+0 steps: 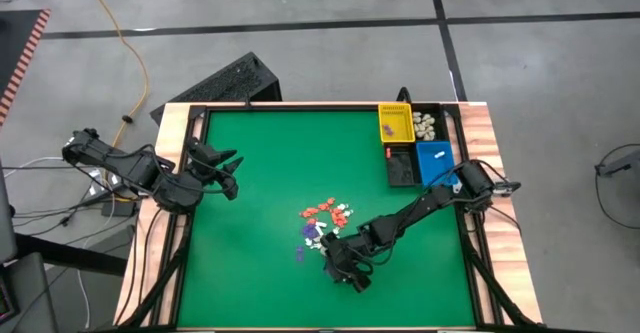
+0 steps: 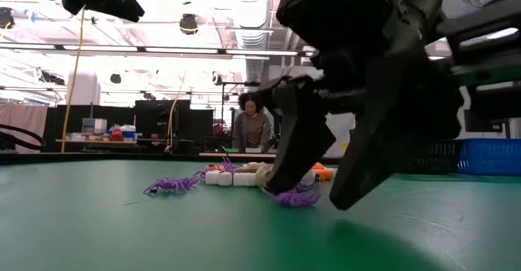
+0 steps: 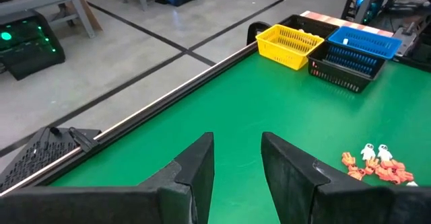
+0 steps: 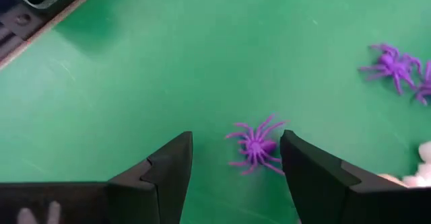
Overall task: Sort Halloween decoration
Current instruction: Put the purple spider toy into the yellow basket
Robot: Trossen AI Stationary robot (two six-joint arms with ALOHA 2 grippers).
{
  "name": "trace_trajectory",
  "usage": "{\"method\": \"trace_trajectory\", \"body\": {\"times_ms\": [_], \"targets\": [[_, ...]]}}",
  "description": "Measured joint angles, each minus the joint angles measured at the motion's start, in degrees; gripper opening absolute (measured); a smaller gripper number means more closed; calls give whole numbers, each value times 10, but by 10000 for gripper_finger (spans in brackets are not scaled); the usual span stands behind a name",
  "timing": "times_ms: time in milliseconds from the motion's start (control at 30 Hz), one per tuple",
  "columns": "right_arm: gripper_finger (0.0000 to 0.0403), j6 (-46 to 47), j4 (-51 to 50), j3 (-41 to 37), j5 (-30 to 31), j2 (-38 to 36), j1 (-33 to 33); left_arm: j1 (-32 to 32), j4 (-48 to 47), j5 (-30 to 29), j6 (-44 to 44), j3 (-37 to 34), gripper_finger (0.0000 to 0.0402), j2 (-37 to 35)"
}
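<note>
The Halloween decoration lies as a small heap [image 1: 325, 216] of orange-red, white and purple trinkets on the green mat near the table's middle. My right gripper [image 4: 236, 142] is open and slants down just on the near side of the heap. One purple spider [image 4: 256, 145] lies flat on the mat between its two fingers. Two more purple spiders [image 4: 394, 64] lie farther off. My left gripper [image 3: 236, 160] is open with nothing between its fingers, raised over the table's left side [image 1: 225, 171]. My right gripper stands with one finger on each side of the purple spider [image 2: 297, 196], coming from above at a slant. The spider rests on the mat. I cannot tell whether the finger [image 4: 303, 167] touches the spider's legs.
A yellow bin [image 1: 395, 123], a blue bin [image 1: 435, 161] and a black bin [image 1: 402, 165] stand at the far right corner, with cream-white pieces [image 1: 427, 125] beside the yellow one. Bare green mat [image 1: 250, 233] spreads left of the heap. A person [image 2: 252, 128] stands in the room beyond the table.
</note>
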Motion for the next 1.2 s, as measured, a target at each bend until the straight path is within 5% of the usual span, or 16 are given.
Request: {"method": "trace_trajectory", "body": {"times_ms": [900, 1200], "targets": [[68, 64, -6, 0, -6, 7, -11, 0, -7, 1, 0, 0, 115, 0], [25, 35, -18, 0, 9, -40, -27, 0, -15, 19, 0, 0, 115, 0]]}}
